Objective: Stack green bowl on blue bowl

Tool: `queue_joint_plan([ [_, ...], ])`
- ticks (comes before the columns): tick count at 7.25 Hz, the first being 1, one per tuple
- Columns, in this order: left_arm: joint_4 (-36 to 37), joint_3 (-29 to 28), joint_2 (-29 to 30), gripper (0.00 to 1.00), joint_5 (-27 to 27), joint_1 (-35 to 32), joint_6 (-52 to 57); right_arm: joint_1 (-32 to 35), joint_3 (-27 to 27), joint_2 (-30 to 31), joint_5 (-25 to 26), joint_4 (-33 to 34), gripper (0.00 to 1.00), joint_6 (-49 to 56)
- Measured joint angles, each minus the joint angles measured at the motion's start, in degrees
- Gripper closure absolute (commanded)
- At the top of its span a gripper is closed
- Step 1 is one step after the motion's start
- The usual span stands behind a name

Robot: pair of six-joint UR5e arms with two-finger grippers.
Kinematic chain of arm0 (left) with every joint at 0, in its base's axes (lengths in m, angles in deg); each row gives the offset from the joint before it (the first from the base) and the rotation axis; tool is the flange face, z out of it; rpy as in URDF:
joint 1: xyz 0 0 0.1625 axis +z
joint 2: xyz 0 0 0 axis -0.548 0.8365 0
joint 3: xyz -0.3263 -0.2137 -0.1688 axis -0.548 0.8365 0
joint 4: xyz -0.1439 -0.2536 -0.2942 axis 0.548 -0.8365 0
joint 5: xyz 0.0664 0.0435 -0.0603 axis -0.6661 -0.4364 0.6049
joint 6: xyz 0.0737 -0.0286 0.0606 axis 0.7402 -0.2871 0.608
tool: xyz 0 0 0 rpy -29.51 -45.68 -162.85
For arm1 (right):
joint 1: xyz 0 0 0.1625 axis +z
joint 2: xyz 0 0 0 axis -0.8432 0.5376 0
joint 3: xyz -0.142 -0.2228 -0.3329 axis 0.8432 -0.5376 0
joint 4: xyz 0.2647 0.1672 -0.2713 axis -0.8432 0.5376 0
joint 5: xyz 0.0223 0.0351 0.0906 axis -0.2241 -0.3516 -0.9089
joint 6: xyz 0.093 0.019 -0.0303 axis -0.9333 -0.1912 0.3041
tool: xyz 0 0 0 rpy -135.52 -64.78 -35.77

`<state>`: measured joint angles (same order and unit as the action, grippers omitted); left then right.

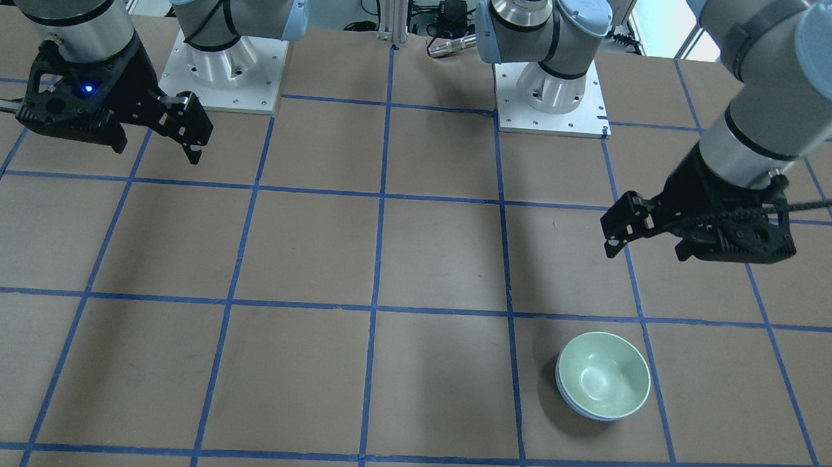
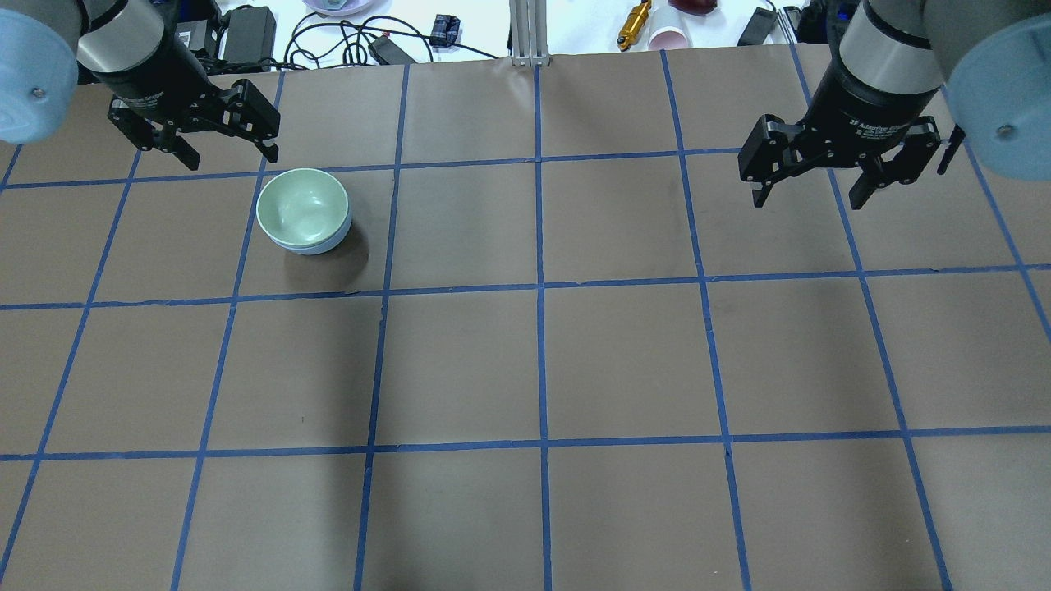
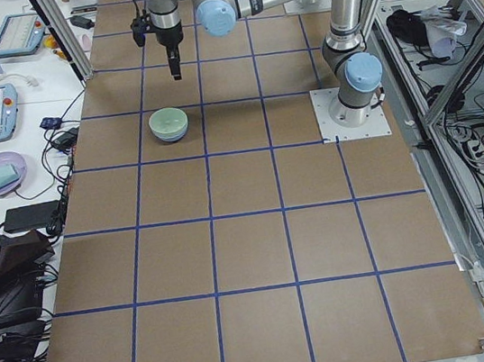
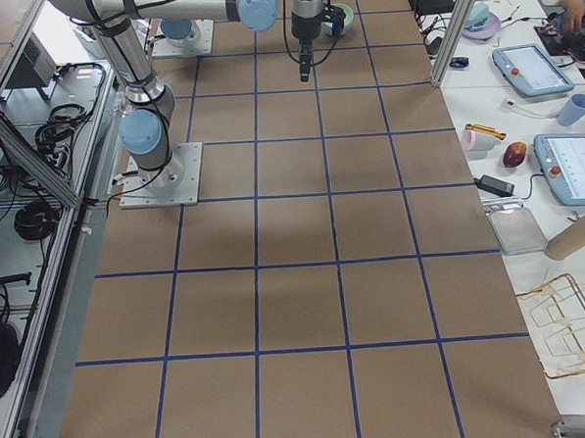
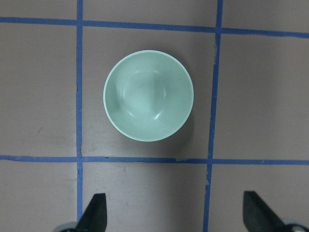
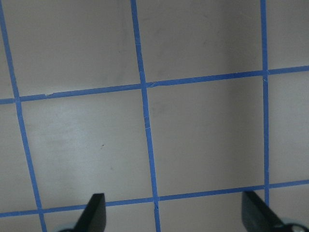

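The green bowl (image 2: 302, 207) sits nested upright inside the blue bowl (image 2: 328, 244), of which only a thin rim and lower side show. The stack stands on the table's far left part; it also shows in the front view, green bowl (image 1: 603, 373) in blue bowl (image 1: 569, 400). In the left wrist view the green bowl (image 5: 148, 95) lies ahead of the two fingertips. My left gripper (image 2: 231, 158) is open and empty, raised just beyond the stack and apart from it. My right gripper (image 2: 809, 199) is open and empty, raised over the right of the table.
The table is brown paper with a blue tape grid (image 2: 539, 287). The two arm bases (image 1: 226, 71) (image 1: 550, 92) stand at the robot's edge. Cables, a gold tool (image 2: 631, 25) and a pink cup (image 2: 669, 37) lie beyond the far edge.
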<state>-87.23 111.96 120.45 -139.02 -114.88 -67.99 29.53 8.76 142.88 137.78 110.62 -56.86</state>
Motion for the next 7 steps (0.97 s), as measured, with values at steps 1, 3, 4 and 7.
queue_joint_plan([
  [1, -1.42, 0.18, -2.04, 0.00, -2.18, -2.20, -1.80, 0.00, 0.00, 0.00, 0.01, 0.00, 0.00, 0.00],
  [3, -4.74, 0.31, -5.72, 0.00, -3.47, -6.02, -6.03, 0.00, 0.00, 0.00, -0.03, 0.00, 0.00, 0.00],
  [4, -6.80, 0.30, -7.28, 0.00, -3.45, -6.86, -6.90, 0.00, 0.00, 0.00, -0.01, 0.00, 0.00, 0.00],
  [7, -10.56, -0.11, -9.19, 0.00, -2.43, -7.35, -7.40, 0.00, 0.00, 0.00, 0.01, 0.00, 0.00, 0.00],
])
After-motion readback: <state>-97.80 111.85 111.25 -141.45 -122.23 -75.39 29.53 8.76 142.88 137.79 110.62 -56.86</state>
